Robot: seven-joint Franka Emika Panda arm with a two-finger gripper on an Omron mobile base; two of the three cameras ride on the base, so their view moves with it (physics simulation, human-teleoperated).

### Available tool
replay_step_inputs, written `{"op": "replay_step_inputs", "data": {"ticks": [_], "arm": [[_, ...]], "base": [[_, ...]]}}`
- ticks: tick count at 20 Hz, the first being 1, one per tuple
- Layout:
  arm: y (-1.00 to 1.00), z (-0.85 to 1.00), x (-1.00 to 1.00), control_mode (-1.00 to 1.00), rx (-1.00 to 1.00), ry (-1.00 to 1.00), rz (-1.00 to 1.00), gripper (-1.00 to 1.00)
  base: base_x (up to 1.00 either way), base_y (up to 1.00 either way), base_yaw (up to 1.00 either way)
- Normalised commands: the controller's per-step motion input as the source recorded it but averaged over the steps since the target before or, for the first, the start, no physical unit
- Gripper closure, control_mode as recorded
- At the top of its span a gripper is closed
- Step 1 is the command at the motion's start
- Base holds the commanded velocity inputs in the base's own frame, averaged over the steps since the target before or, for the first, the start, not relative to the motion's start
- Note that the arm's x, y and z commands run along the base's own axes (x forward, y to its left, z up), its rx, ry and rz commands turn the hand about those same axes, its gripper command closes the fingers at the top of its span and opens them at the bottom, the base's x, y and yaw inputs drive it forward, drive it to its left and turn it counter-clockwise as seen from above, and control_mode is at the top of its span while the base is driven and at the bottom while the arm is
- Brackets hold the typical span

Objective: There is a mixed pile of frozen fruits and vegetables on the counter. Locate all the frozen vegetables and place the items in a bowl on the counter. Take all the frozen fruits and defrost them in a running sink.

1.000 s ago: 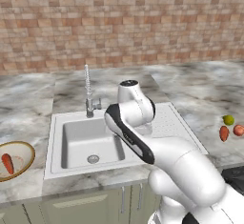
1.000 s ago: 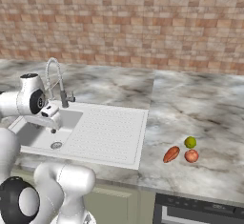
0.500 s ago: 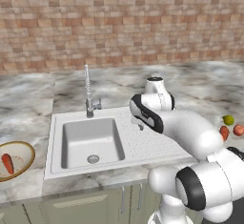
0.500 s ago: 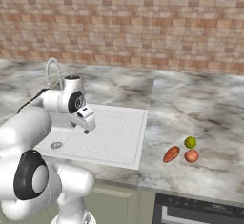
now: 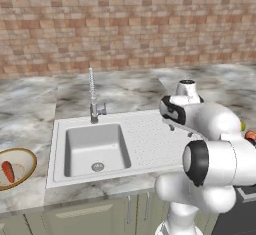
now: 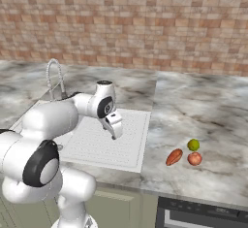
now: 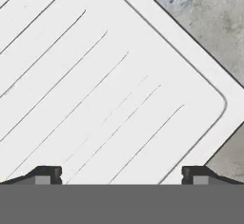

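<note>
Frozen vegetables first: one long orange-red carrot-like piece [image 5: 7, 171] lies inside the bowl [image 5: 27, 157], a shallow round dish with a golden-brown rim and cream inside, set on the desk [image 5: 30, 114] left of the sink [image 5: 55, 149]. The other, a stubbier orange-red tapered piece [image 6: 174, 157], lies on the grey-and-white marbled stone to the right of the sink, just beside the two frozen fruits: a yellow-green ball [image 6: 193, 145] and a red-orange ball [image 6: 194, 158]. In the left base view those fruits peek out at the arm's right edge, the yellow-green one as a sliver [image 5: 243, 126], the red-orange one [image 5: 251, 135] below it.

No brand, label or writing can be read anywhere.

The pincer [image 6: 116, 132] hangs over the ribbed drainboard [image 6: 97, 142] of the light grey sink, pointing down, well apart from the three items on the right and far from the bowl. From the hand view its two dark fingertips [image 7: 46, 174] stand wide apart with nothing between them, above the drainboard's corner [image 7: 217, 101], where the marbled stone shows past the rim. The deep square basin [image 5: 95, 149] and chrome spring-neck faucet [image 5: 92, 96] sit to the pincer's left.
</note>
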Motion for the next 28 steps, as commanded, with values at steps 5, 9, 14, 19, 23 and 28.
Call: {"op": "replay_step_inputs", "data": {"ticks": [5, 9, 14, 19, 23, 28], "arm": [[-1.0, 0.51, 0.44, -1.0, -0.13, 0.03, -0.02, -1.0], [-0.98, -0.16, 0.54, -1.0, -0.06, 0.13, 0.0, -1.0], [-1.0, -0.2, 0.12, -1.0, -0.01, 0.07, 0.0, -1.0], [-0.83, -0.15, -0.15, -1.0, 0.0, 0.1, 0.0, -1.0], [-0.89, -0.01, -0.29, -1.0, 0.0, 0.23, 0.0, -1.0], [-0.78, 0.0, -0.65, -1.0, 0.01, 0.13, -0.02, -1.0]], "base": [[0.0, 0.0, 0.0], [0.0, 0.0, 0.0], [0.0, 0.0, 0.0], [0.0, 0.0, 0.0], [0.0, 0.0, 0.0], [0.0, 0.0, 0.0]]}}
